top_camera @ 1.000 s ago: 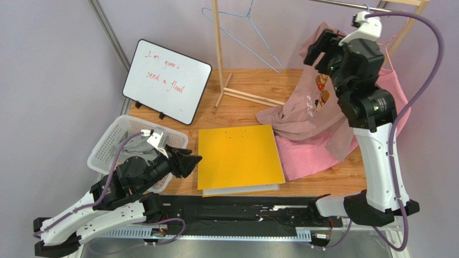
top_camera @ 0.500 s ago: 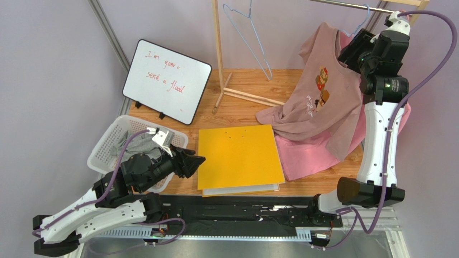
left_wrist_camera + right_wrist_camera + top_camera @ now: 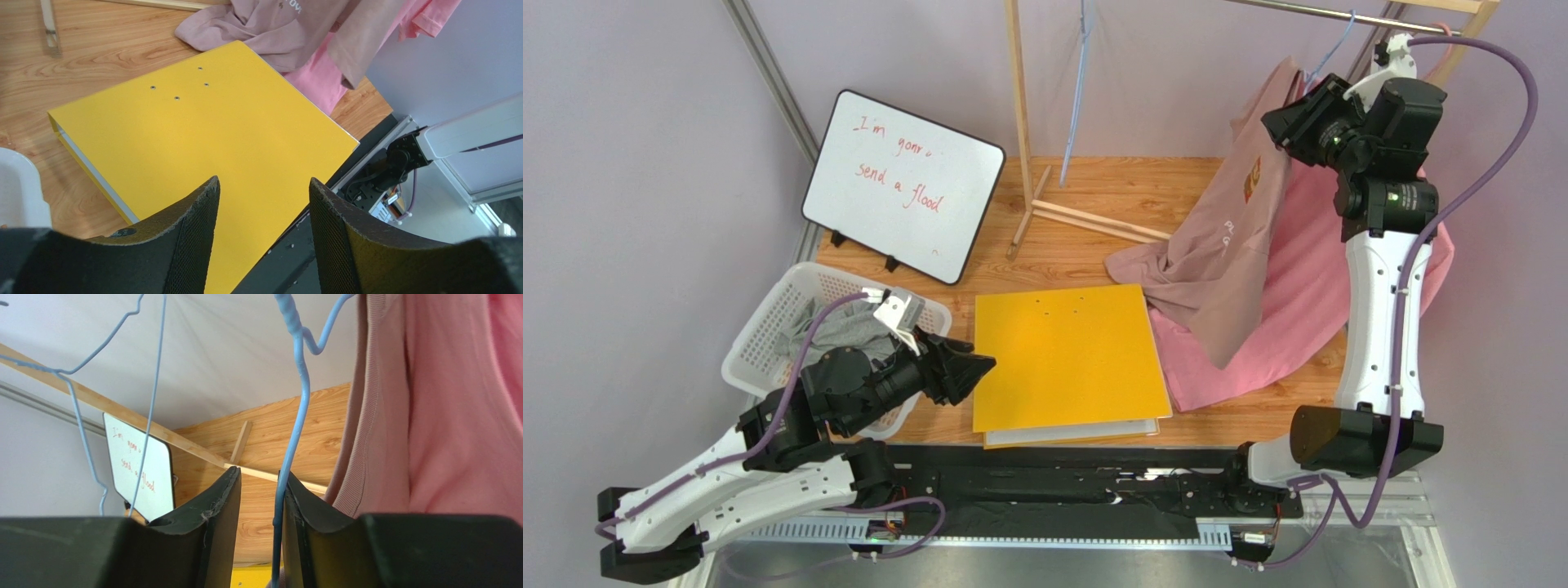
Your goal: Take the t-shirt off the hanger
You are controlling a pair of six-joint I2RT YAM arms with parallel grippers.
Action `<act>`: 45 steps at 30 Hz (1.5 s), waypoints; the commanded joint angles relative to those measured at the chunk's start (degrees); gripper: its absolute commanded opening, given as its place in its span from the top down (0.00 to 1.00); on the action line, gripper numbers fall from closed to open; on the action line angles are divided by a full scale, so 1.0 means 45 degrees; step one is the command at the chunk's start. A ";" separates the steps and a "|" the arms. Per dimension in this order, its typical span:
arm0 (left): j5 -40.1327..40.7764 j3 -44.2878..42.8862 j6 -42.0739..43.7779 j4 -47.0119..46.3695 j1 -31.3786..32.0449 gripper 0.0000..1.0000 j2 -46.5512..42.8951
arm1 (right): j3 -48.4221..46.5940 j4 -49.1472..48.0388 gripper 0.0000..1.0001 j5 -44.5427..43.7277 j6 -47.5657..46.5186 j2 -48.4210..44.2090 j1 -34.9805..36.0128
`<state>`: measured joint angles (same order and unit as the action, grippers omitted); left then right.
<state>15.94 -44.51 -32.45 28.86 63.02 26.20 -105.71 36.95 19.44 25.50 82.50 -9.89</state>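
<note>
At the upper right of the overhead view, the mauve t-shirt point(image 3: 1237, 227) hangs on a blue wire hanger point(image 3: 294, 416) from a rail cut off by the top edge. Its lower hem trails onto the wooden table point(image 3: 1100, 196). A pink garment point(image 3: 1308, 288) hangs behind it, partly covered.

The right gripper point(image 3: 261, 474) is raised to the hanger's shoulder. In its wrist view the wire runs down between the two fingers, lying along the right-hand one, with a clear gap to the other, so the jaws are narrow but not pinching. The hanger's hook runs out of the top of that frame and one of its shoulders is outside the shirt.

A second hanger point(image 3: 1081, 74) at top centre is seen edge-on, its top cut off.

At lower left, the left gripper point(image 3: 264, 184) hovers over a yellow binder point(image 3: 215, 122), jaws spread with nothing between them. Its arm partly hides a white basket point(image 3: 768, 321) holding grey cloth. The red handwriting on the whiteboard point(image 3: 903, 184) is mostly legible.
</note>
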 commanded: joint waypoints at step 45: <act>-0.1063 -0.0577 -0.0055 -0.0926 0.0037 0.39 0.1230 | 0.6773 -1.4616 1.00 0.1734 -0.0137 -0.2006 -0.0419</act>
<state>11.81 -44.53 -33.12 26.65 63.02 32.12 -74.11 -12.91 27.31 28.45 74.70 -11.81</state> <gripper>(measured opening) 0.610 0.008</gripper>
